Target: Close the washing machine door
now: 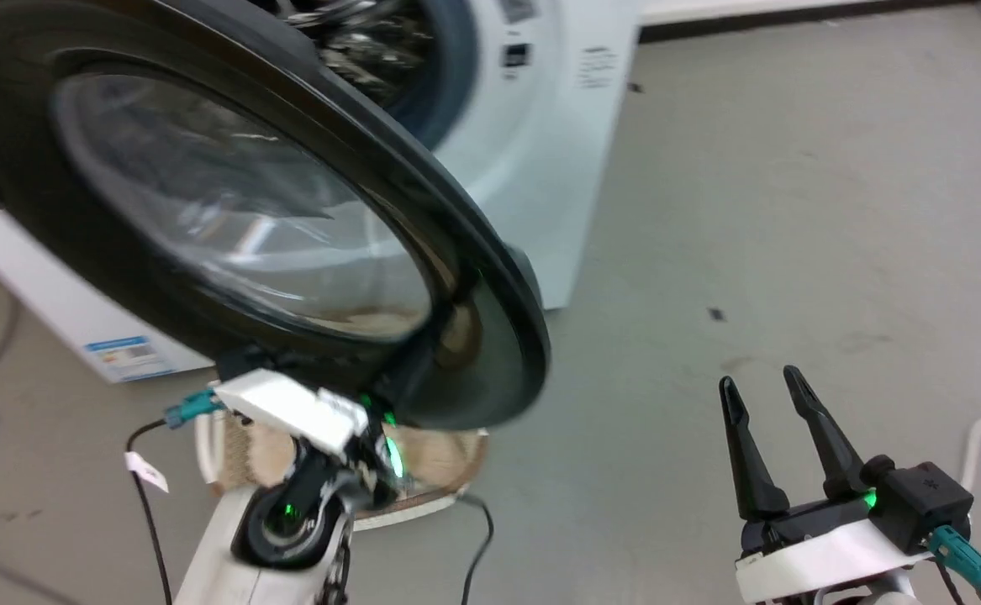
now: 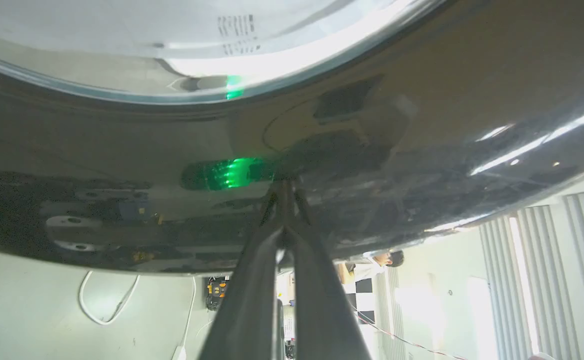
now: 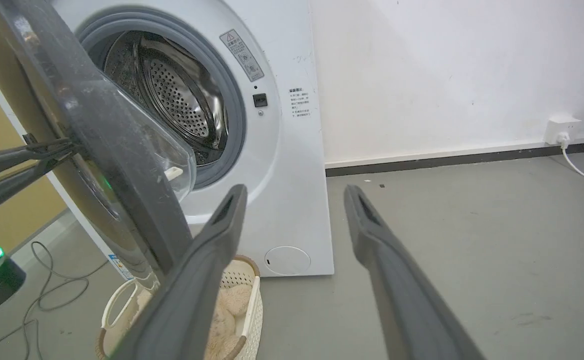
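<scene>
The left end effector (image 2: 284, 186), fingers pressed together, sets its tips against the glossy black outer face of the washing machine door (image 1: 238, 210), near its free side edge. The door stands partway out from the washing machine (image 3: 281, 165), leaving the drum mouth uncovered. A cream basket (image 3: 249, 300) sits under the door's edge. The right end effector (image 1: 759, 380), fingers apart, hangs over open grey floor (image 1: 793, 210).

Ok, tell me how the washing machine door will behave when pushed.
The washing machine door looks rigid, so it should probably swing as one piece. Its black surface is glossy, so the shut left tool may slip. The bulging glass suggests some weight.
</scene>
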Motion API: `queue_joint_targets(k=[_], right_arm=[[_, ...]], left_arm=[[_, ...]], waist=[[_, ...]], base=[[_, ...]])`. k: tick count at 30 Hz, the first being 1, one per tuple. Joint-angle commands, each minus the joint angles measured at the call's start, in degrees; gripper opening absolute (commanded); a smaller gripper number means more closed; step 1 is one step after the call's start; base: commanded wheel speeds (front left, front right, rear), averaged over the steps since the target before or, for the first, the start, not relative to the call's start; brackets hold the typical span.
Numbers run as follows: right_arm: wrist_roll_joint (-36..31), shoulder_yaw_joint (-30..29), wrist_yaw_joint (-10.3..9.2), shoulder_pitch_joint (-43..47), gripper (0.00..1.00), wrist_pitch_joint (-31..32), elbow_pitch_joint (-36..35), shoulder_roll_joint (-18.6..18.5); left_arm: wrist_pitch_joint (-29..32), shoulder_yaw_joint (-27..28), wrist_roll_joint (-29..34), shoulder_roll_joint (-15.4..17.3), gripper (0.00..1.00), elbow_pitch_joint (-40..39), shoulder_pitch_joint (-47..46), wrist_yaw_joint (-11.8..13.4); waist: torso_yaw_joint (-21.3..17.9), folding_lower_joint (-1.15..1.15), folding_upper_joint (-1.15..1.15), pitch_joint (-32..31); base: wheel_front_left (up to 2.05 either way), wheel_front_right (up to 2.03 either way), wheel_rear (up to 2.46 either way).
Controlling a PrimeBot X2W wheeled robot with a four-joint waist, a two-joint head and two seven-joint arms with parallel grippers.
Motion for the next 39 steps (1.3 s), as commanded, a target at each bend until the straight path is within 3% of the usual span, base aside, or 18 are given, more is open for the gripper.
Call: queue_joint_targets(k=[1, 11, 19, 24, 26, 30, 33, 36, 39], right_arm=[[0.5, 0.2, 0.03, -0.5, 1.00, -0.2, -0.3, 0.2], [2.3, 1.1, 0.03, -0.3, 1.00, -0.2, -0.3, 0.2], [2.9, 0.9, 0.03, -0.1, 1.00, -0.2, -0.2, 0.2], [2.4, 0.9, 0.03, 0.1, 1.00, -0.2, -0.1, 0.2], [2.3, 0.6, 0.03, 0.3, 1.00, -0.2, -0.3, 0.2], [1.9, -0.3, 0.03, 1.1, 1.00, -0.2, -0.4, 0.2], [1.6, -0.7, 0.03, 1.6, 1.00, -0.2, -0.3, 0.2], [1.3, -1.1, 0.03, 1.9, 1.00, -0.2, -0.4, 0.2], [1.0, -1.7, 0.03, 2.4, 1.00, -0.2, -0.5, 0.2]], left_arm=[[-2.6, -0.3, 0.1, 0.0, 0.00, 1.0, -2.1, -0.5], [-18.7, -2.2, -0.8, 0.0, 0.00, 10.5, -12.2, -1.4], [-19.3, -6.2, 0.1, 0.1, 0.00, 13.7, -13.3, -2.1], [-18.7, -9.2, 3.7, 1.4, 0.00, 10.4, -8.8, -2.2], [-18.6, -11.7, 7.3, 3.6, 0.00, 8.0, -6.2, -2.2], [-23.3, -20.0, 25.1, 12.9, 0.00, 7.8, -2.6, -2.2], [-27.7, -23.9, 35.4, 17.6, 0.00, 10.2, -1.5, -1.8], [-31.0, -25.5, 42.1, 20.7, 0.00, 11.6, -1.2, 0.1], [-33.6, -24.2, 47.9, 23.0, 0.00, 11.5, -1.5, 4.2]], waist=[[-3.0, 0.00, 0.00, 1.2], [-7.1, 0.00, 0.00, 2.3], [-5.3, 0.00, 0.00, 0.8], [-2.3, 0.00, 0.00, -1.2], [-0.9, 0.00, 0.00, -2.1], [2.5, 0.00, 0.00, -3.7], [5.0, 0.00, 0.00, -4.6], [7.5, 0.00, 0.00, -5.4], [10.1, 0.00, 0.00, -5.9]], base=[[0.00, 0.00, 0.00], [0.00, 0.00, 0.00], [0.00, 0.00, 0.00], [0.00, 0.00, 0.00], [0.00, 0.00, 0.00], [0.00, 0.00, 0.00], [0.00, 0.00, 0.00], [0.00, 0.00, 0.00], [0.00, 0.00, 0.00]])
